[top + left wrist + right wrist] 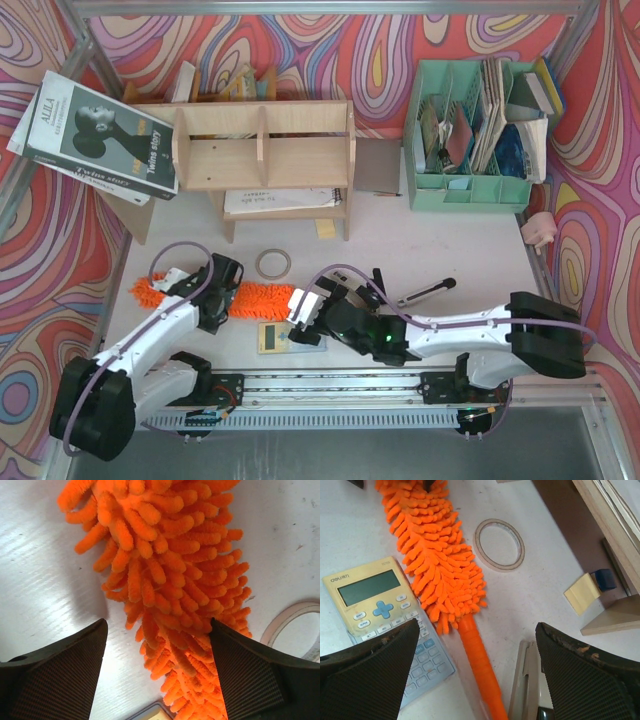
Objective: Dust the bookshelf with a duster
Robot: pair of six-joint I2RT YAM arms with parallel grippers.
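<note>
Orange duster (262, 297) flat on tbl (450, 250)

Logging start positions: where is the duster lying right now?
In the top view the duster lies flat on the table, left of centre in front of the bookshelf, between the tape ring beyond it and the calculator nearer the arms.

From above, we lose part of the duster (264, 300) under the left gripper (225, 298). In the right wrist view its handle (480, 675) runs off the bottom edge. In the left wrist view we see only a corner of the calculator (150, 712).
</note>
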